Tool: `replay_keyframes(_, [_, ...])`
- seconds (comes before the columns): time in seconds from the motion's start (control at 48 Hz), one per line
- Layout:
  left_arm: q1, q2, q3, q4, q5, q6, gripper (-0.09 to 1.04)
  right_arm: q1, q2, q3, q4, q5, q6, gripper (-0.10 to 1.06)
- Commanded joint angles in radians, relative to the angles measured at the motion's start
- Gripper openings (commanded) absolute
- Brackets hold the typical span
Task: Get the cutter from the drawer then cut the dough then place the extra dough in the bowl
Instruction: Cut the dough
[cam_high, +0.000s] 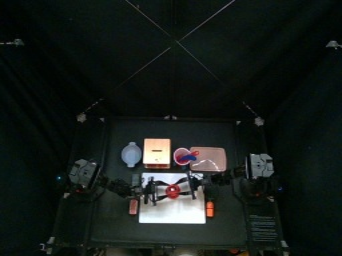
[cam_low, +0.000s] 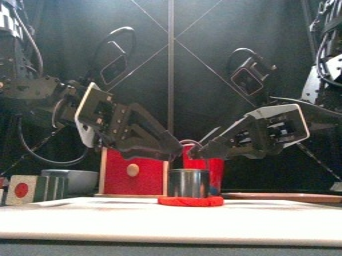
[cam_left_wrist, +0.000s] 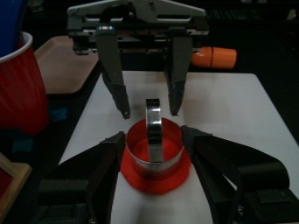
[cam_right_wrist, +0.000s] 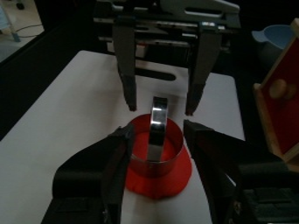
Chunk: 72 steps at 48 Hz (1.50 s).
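White board (cam_high: 158, 212), cutter (cam_left_wrist: 156, 150) on dough (cam_left_wrist: 152, 180), well inside edges

Black curtains (cam_high: 80, 60) close the back and both sides of the booth around a small black table (cam_high: 118, 230)

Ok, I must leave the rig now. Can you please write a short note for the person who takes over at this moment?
Left gripper: open, fingers on either side of the cutter.
Right gripper: open, flanking it from the opposite side. I cannot tell if either touches it.
The cutter stands on the red dough, on the white board. The bowl sits back left, beside the wooden box.
Done: cutter out of the drawer and set on the dough.
To do: finish the cut, then move the extra dough into the bowl.
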Motion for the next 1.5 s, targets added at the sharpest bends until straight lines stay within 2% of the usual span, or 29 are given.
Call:
replay_keyframes(0.021, [0.005,-0.014,-0.021,0.0,-0.005,0.003,0.89,0.0,-0.037,-0.012,0.035,0.017,0.005,0.84])
replay_keyframes(0.104, [0.005,-0.02,-0.021,0.0,-0.005,0.003,0.89,0.0,-0.038,-0.009,0.091,0.034,0.009,0.84])
replay_keyframes(0.208, [0.005,-0.026,-0.023,0.003,-0.003,0.003,0.89,0.02,-0.051,0.002,0.184,0.052,0.002,0.84])
replay_keyframes(0.292, [0.006,-0.023,-0.023,0.0,-0.003,0.002,0.89,0.04,-0.066,0.012,0.215,0.067,-0.012,0.84])
replay_keyframes(0.479, [0.015,-0.02,-0.035,-0.002,-0.003,0.003,0.89,0.095,-0.089,0.014,0.215,0.124,-0.008,0.83])
replay_keyframes(0.667, [0.018,-0.02,-0.035,-0.002,0.003,0.003,0.89,0.124,-0.107,-0.002,0.209,0.149,-0.014,0.83])
replay_keyframes(1.083, [0.017,-0.025,-0.025,0.002,0.018,0.003,0.88,0.121,-0.107,-0.003,0.216,0.15,-0.011,0.8])
replay_keyframes(1.333, [0.012,-0.026,-0.025,0.029,0.026,0.002,0.77,0.112,-0.094,-0.003,0.213,0.152,-0.014,0.66])
replay_keyframes(1.5, [0.011,-0.028,-0.031,0.044,0.057,0.0,0.7,0.095,-0.086,-0.011,0.209,0.16,-0.015,0.63])
